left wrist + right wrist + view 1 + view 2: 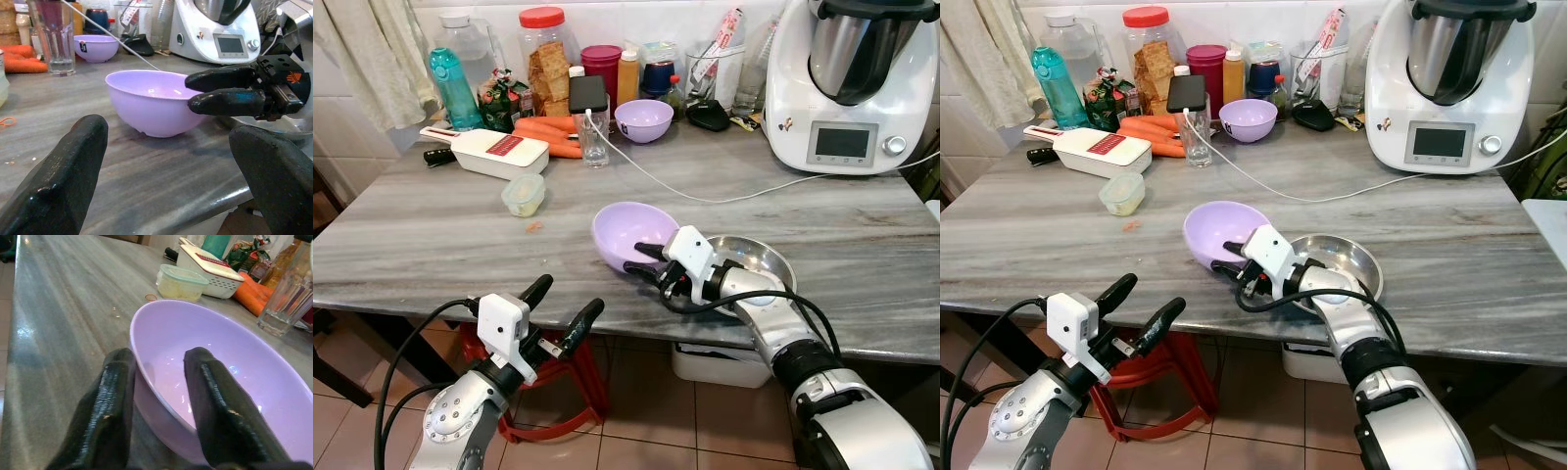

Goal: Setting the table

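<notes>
A lilac plastic bowl [626, 230] rests on the grey marble table [431, 235] near its front edge. My right gripper [641, 259] is partly open around the bowl's near rim, one finger [215, 401] inside the bowl and the other finger [110, 406] outside. Right behind that gripper, a shallow steel bowl [769, 257] touches the lilac bowl's right side. My left gripper [570, 294] is open and holds nothing; it hangs in front of and below the table edge, left of the bowl. A second lilac bowl [643, 119] stands at the back of the table.
At the back left are a white slicer [499, 152], carrots [548, 129], a glass [594, 142], bottles and jars. A small lidded tub [524, 194] sits mid-left. A white kitchen machine [847, 83] stands back right, its cable [705, 196] across the table. A red stool [578, 392] is below.
</notes>
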`<state>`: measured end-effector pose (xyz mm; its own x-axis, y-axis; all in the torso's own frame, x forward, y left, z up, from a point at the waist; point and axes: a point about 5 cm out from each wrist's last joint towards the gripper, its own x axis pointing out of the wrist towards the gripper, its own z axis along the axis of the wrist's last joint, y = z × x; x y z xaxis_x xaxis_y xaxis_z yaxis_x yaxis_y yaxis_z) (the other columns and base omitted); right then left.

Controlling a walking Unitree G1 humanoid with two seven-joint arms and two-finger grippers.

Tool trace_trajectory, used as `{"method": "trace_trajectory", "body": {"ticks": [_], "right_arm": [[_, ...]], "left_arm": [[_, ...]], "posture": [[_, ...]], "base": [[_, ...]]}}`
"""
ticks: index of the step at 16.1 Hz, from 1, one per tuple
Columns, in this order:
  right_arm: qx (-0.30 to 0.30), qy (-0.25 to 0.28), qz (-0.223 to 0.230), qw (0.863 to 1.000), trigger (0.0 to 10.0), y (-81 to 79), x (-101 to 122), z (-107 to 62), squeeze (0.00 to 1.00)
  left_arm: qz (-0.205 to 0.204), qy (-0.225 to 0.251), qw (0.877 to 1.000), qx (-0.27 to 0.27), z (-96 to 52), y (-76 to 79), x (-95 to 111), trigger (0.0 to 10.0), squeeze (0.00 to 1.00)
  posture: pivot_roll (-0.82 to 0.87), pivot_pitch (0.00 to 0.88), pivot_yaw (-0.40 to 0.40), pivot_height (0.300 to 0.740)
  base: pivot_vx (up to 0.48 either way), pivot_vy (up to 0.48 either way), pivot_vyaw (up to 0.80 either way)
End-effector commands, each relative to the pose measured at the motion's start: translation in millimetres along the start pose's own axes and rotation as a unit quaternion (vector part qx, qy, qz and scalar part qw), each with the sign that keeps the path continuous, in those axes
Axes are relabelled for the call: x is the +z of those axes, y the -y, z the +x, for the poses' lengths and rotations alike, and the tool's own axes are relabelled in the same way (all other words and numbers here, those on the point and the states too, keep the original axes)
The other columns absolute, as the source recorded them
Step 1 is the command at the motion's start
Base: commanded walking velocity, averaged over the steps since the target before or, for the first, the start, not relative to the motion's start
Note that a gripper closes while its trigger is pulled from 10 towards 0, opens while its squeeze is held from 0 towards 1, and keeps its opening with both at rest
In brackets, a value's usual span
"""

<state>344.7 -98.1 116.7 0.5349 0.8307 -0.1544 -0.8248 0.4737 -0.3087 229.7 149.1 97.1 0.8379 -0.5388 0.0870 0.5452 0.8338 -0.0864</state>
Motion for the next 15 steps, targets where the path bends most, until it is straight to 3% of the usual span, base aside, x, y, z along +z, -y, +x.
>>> {"method": "trace_trajectory", "body": {"ticks": [1,6,10,11,12,14,15], "right_arm": [[-0.005,0.011,-0.023,1.0,10.0,7.1,11,1.9,1.0],[-0.026,0.061,-0.039,0.997,10.0,15.8,35,4.9,1.0],[-0.059,0.113,-0.037,0.991,10.0,9.2,51,2.3,1.0],[-0.09,0.115,-0.035,0.989,10.0,8.7,51,-2.5,1.0],[-0.167,0.104,-0.036,0.98,10.0,11.2,46,-17.0,1.0],[-0.313,0.107,0.018,0.943,10.0,19.0,38,-46.0,1.0],[-0.346,0.093,0.011,0.933,10.0,16.6,34,-58.1,1.0]], "left_arm": [[0.007,0.002,1.0,-0.008,2.1,-2.8,4,10.0,0.0],[0.004,-0.003,1.0,-0.016,5.2,-3.0,2,10.0,0.0],[0.005,0.0,1.0,-0.022,7.4,-1.4,4,10.0,0.0],[0.005,0.0,1.0,-0.023,7.5,-0.7,4,10.0,0.0],[0.003,-0.001,1.0,-0.027,7.0,1.0,4,10.0,0.0],[0.001,-0.001,1.0,-0.028,6.3,2.6,5,10.0,0.0],[0.0,-0.002,1.0,-0.029,5.8,3.2,5,10.0,0.0]], "posture": [[0.01,0.0,0.077,0.74],[0.0,0.0,0.081,0.74],[-0.01,0.0,0.074,0.74],[-0.01,0.0,0.071,0.74],[-0.01,0.0,0.069,0.74],[-0.02,0.0,0.068,0.74],[-0.03,0.0,0.072,0.74]], "base": [[0.0,0.0,0.0],[0.0,0.0,0.0],[0.0,0.0,0.0],[0.0,0.0,0.0],[0.0,0.0,0.0],[0.0,0.0,0.0],[0.0,0.0,0.0]]}}
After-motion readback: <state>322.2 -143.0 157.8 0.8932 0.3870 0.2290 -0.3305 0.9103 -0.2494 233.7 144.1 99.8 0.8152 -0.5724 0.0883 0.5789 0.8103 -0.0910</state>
